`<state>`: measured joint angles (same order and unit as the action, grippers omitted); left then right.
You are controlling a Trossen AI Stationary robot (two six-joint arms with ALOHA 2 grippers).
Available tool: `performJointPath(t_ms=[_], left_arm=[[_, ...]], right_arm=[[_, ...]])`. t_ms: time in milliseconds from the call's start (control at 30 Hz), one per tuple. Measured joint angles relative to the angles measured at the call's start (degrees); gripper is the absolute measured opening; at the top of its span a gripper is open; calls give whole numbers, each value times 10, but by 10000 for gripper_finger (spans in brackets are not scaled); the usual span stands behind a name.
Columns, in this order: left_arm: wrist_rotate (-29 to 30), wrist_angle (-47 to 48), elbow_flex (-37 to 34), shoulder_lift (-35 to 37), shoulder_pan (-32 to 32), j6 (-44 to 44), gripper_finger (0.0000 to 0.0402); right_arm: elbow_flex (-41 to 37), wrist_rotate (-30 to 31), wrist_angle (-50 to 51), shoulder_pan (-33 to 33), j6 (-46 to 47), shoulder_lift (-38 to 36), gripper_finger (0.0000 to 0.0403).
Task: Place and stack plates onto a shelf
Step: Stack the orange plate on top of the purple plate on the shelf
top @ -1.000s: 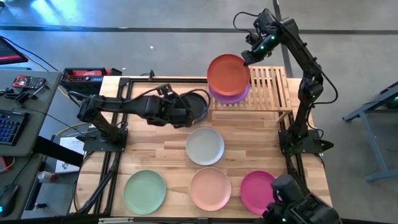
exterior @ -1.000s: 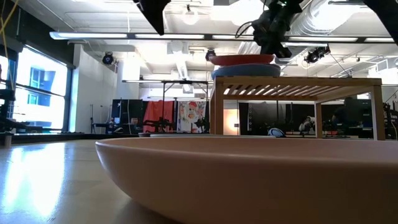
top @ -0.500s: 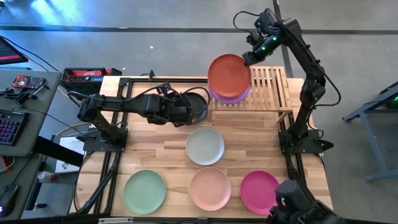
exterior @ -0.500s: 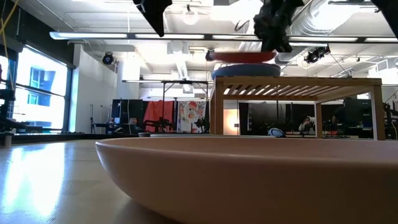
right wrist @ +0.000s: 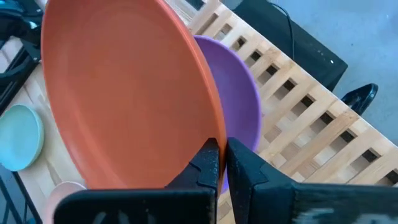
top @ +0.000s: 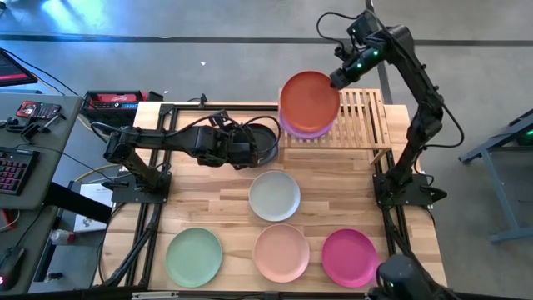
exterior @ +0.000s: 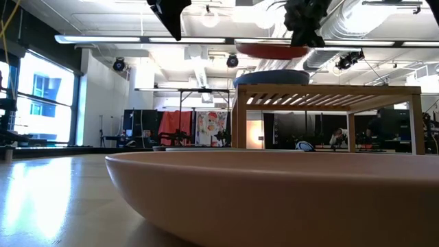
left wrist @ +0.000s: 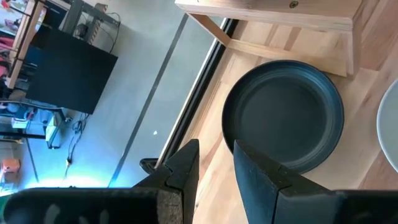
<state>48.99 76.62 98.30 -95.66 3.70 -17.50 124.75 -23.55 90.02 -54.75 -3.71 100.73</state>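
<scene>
In the high view, above the shelf (top: 354,117) at the desk's (top: 208,200) far edge, the rust-orange plate (top: 310,98) is being held by its rim in the right tool (top: 340,78), over the purple plate (top: 306,129) that is lying on the slats. The black plate (top: 265,142) is lying well below the left tool (top: 246,150), with the fingers parted but not closed on it. The off-white plate (top: 275,195), mint green plate (top: 194,257), peach-pink plate (top: 281,252) and magenta plate (top: 349,257) are lying on the desk.

In the low view, the rust-orange plate is being carried clear above the purple one.

In the left wrist view, the black plate is lying well below the fingers (left wrist: 261,174).

In the right wrist view, the orange rim is being pinched tightly. No legible writing is being shown.
</scene>
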Motion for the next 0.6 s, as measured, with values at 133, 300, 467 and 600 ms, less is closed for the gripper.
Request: performJointPath(t_ms=[133,300,467,600], left_arm=[[0,0,0,0,-3,0,90],[0,0,0,0,-8,14,90],[0,0,0,0,-11,16,90],[0,0,0,0,-11,17,90]], right_arm=[[0,8,0,18,2,-15,0],[0,41,0,37,12,-27,0],[0,54,0,42,9,-24,0],[0,63,0,34,22,-2,0]])
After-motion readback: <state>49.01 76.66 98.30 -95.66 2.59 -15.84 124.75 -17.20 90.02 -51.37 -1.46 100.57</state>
